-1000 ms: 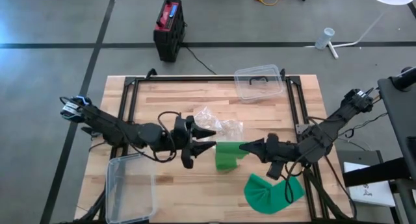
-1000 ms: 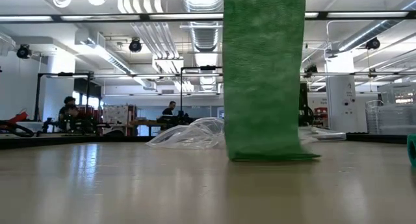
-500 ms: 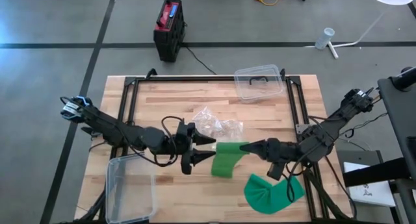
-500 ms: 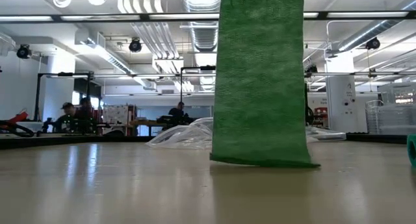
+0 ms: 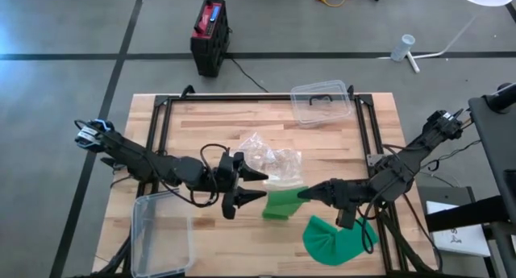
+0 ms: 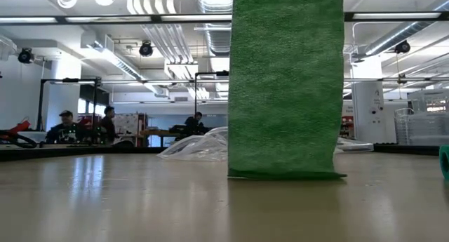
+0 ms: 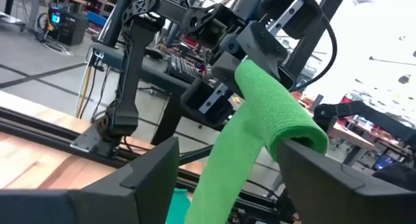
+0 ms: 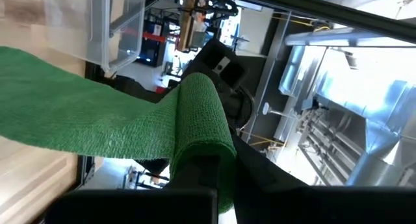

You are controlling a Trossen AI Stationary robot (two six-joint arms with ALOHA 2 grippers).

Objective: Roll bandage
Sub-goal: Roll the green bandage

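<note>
A green bandage strip point(image 5: 282, 204) hangs from my right gripper point(image 5: 306, 192) near the table's middle. Its lower end point(image 6: 284, 173) rests on the table. In the low view the strip point(image 6: 284, 88) stands as a broad upright band. My left gripper point(image 5: 260, 185) is open and empty just left of the strip, with its fingers pointing at it. In the left wrist view its two fingers point(image 7: 156, 172) stand on either side of the hanging strip point(image 7: 224, 165) without touching it. My right gripper is shut on the bandage's upper end point(image 8: 198, 113), which is wrapped over the fingertips. The wrap hides the fingertips. The fingers come level from the table's right. The strip hangs slack below them, with its lower end on the table.
A crumpled clear plastic bag point(image 5: 270, 155) lies just beyond the grippers. A clear container point(image 5: 321, 102) stands at the far edge and another point(image 5: 161, 234) at the near left. A loose green bandage heap point(image 5: 339, 239) lies at the near right, below my right arm.
My right gripper has moved toward the table's near edge with the bandage's upper end. The hanging strip has swung and now shows broader in the low view, its lower end still on the table. My left gripper has shifted a little toward the near edge and stays open.
</note>
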